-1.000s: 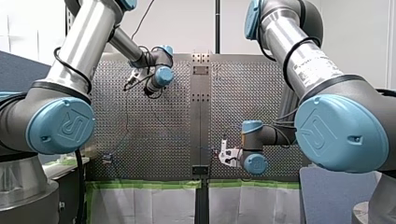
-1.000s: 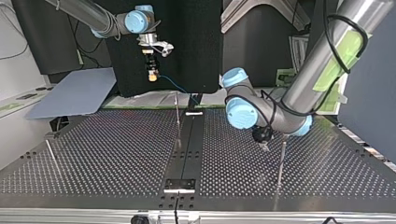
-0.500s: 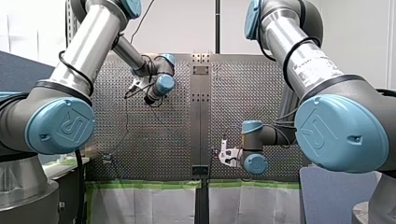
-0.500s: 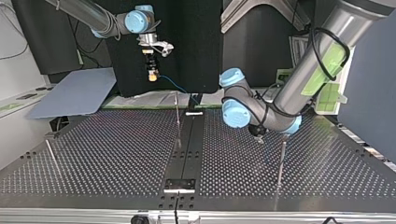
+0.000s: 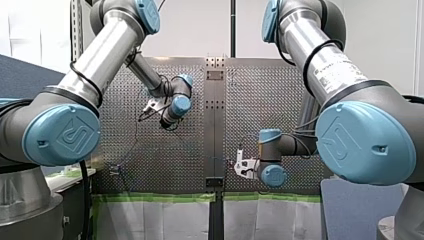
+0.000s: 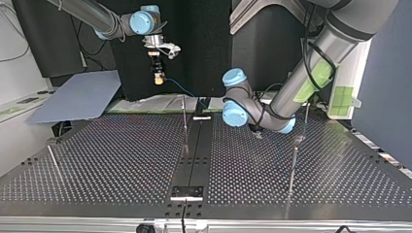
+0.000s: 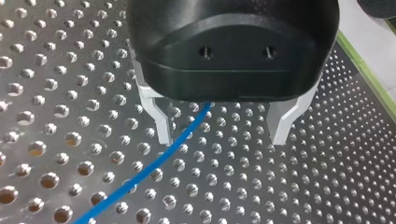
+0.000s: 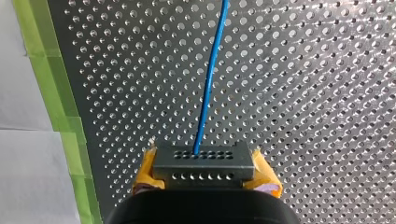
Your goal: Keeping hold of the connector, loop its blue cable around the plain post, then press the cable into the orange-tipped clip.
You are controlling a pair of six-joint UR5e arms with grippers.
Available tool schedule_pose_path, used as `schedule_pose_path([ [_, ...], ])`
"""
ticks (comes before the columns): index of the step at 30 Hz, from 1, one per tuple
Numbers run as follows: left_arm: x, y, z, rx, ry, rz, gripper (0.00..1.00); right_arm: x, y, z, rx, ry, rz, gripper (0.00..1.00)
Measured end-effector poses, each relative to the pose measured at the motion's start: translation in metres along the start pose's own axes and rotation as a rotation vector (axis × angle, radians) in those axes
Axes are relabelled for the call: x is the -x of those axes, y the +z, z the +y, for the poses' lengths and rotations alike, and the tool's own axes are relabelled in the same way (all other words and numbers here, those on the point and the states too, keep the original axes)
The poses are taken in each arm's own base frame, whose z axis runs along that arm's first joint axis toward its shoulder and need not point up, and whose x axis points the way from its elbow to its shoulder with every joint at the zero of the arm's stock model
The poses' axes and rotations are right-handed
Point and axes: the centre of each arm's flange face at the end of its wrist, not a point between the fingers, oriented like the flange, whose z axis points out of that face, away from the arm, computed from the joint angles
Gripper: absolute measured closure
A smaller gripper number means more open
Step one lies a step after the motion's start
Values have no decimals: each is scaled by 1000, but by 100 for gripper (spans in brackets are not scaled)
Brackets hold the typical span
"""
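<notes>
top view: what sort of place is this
Probably a robotics lab bench: my left arm and my right arm over a perforated table with upright posts, a blue cable trailing from my right gripper.

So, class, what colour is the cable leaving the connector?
Blue. The cable shows best in the right wrist view, leaving the connector.

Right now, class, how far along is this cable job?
Done: my right gripper grips the connector. In hand: my left gripper, open, straddles the blue cable. Left: looping and clipping the cable; no loop shows.
</notes>
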Motion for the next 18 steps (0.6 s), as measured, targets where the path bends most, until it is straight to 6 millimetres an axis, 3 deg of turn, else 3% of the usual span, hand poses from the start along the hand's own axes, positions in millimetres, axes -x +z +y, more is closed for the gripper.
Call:
schedule_pose_path([
  [10,-6,-5,-14,-26,-32,-19,0,0,0,-1,-1,0,0,100],
  [18,-25,0,-52,-85,-28,-15,0,1,-1,-3,-5,-3,-4,100],
])
